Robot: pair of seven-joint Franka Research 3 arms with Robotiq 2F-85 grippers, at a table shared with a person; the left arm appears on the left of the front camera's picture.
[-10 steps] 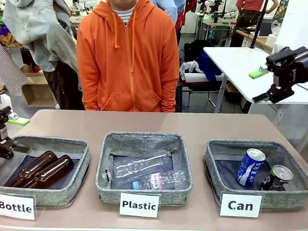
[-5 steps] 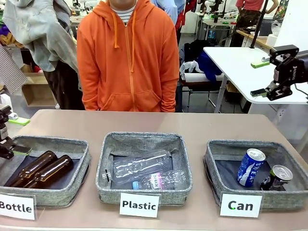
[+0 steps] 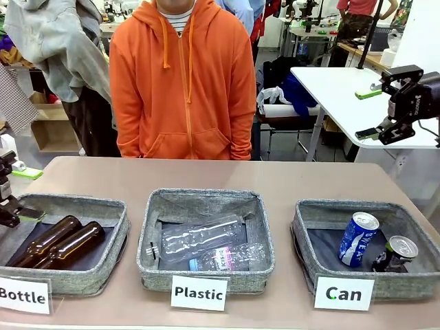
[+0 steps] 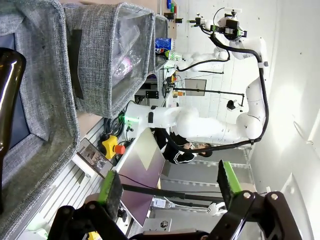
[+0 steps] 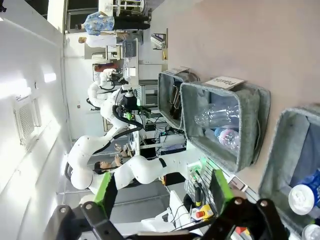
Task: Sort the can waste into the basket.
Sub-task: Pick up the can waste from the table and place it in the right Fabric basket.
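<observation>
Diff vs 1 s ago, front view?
Right gripper rose a little and turned, its fingers staying open and empty, high over the table's right end. Nothing was gripped or released. Left gripper, both cans in the Can basket and the person are unchanged.

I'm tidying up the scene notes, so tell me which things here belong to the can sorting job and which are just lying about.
Part of the job:
blue and white can
dark can
Can basket

Just lying about:
brown bottles in the Bottle basket
clear plastic bottles in the Plastic basket
</observation>
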